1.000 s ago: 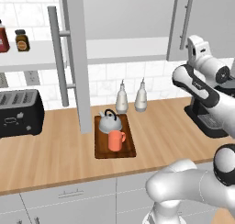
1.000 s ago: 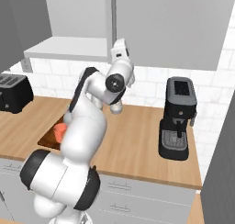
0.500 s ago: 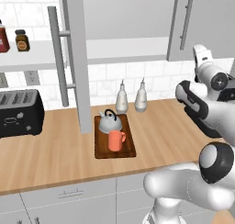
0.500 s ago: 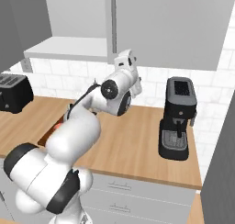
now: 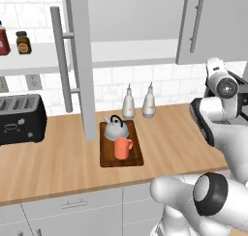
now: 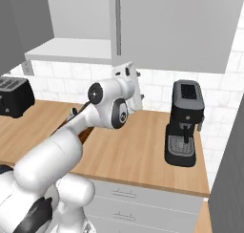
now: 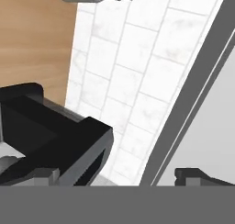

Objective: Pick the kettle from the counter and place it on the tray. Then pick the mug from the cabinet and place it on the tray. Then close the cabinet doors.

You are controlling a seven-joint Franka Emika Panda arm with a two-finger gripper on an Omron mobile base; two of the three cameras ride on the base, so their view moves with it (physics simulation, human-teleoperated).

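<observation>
Centre of the left base view: the silver-grey kettle (image 5: 116,128) and the orange mug (image 5: 122,148) stand upright on the dark-brown tray (image 5: 138,157), kettle behind mug, on the light-wood counter (image 5: 58,162). Above, the grey cabinet door (image 5: 81,61) stands open edge-on.

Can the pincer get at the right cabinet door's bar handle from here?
Probably yes: the pincer is open and empty, beside the right cabinet door; nothing stands between it and the bar handle.

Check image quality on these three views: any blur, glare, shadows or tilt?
Left base view: sharp, flat even light, faint soft shadows by the kettle and mug on the tray. Right base view: crisp, no glare on the coffee machine. Hand view: rolled sideways, soft and blocky up close, wall tiles running diagonally.
</observation>
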